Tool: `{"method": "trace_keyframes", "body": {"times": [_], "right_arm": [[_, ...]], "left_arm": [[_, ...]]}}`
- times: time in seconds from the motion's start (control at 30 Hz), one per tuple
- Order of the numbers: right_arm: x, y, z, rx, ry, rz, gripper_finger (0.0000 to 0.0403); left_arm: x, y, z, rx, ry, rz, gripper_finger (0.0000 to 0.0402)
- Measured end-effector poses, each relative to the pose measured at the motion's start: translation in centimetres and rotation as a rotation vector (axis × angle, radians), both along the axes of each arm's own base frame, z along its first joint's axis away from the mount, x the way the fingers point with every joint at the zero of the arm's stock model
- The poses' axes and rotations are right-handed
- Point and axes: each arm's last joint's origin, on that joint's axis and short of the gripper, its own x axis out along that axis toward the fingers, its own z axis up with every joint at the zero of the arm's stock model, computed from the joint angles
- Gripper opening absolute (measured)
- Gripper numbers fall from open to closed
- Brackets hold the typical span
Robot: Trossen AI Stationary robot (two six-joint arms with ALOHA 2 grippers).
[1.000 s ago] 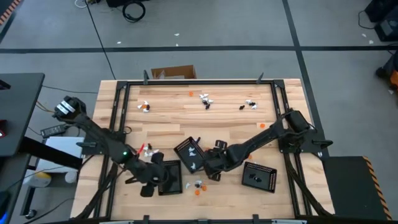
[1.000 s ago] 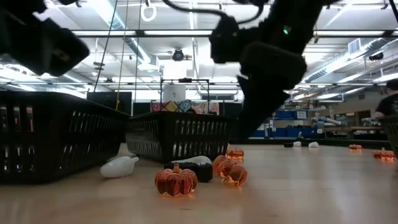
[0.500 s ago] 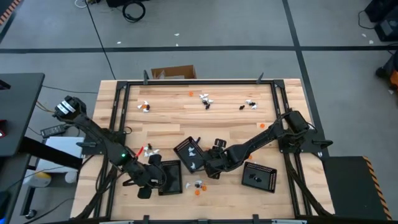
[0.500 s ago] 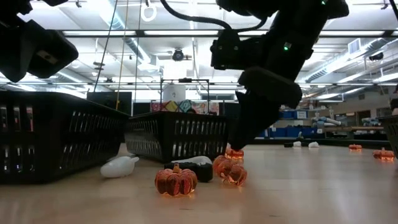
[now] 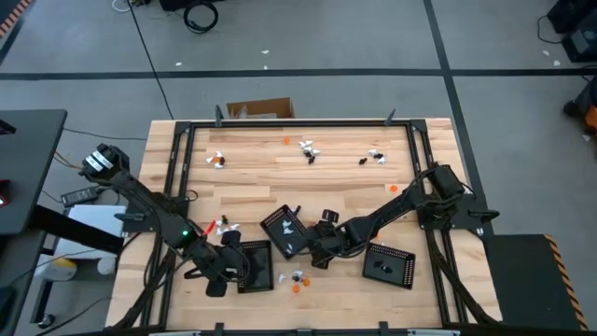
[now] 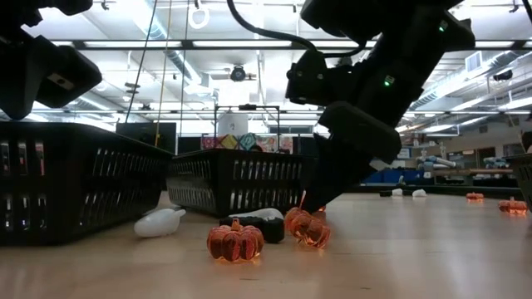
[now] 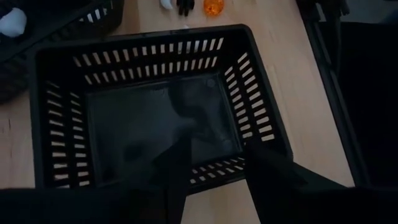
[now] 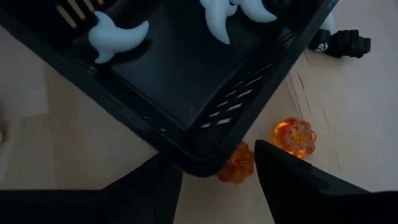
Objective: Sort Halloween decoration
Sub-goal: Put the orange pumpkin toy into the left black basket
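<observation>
Three white ghosts (image 8: 118, 34) lie in one black tray (image 8: 186, 93).

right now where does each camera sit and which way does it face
High: overhead, straight down on the wooden table; both arms show.
Low: table height, facing level across clear orange plastic pumpkins; arms hang above.
Left wrist: over an empty black slotted tray; own fingers.
Right wrist: over a black tray holding white ghosts; own fingers.
Shared: right wrist and low both see pumpkins.
</observation>
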Motion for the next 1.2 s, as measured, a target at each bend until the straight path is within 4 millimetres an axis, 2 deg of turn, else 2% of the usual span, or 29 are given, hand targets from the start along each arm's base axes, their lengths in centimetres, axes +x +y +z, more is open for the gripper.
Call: {"method": "trace_keyframes", "body": {"times": [0.5,1.03,1.2], "right_arm": [[-0.2,0.0,0.0,0.029,0.047,0.012,0.0098],[-0.8,0.3,3.0,-0.043,0.34,0.011,0.0102],[-1.0,0.5,4.1,-0.051,0.368,0.032,0.0102]], "left_arm": [[0.0,0.0,0.0,-0.002,0.005,0.006,0.0155],[0.0,0.0,0.0,-0.001,0.004,0.004,0.0155],[0.9,0.6,0.3,0.06,-0.073,0.004,0.0155]]}}
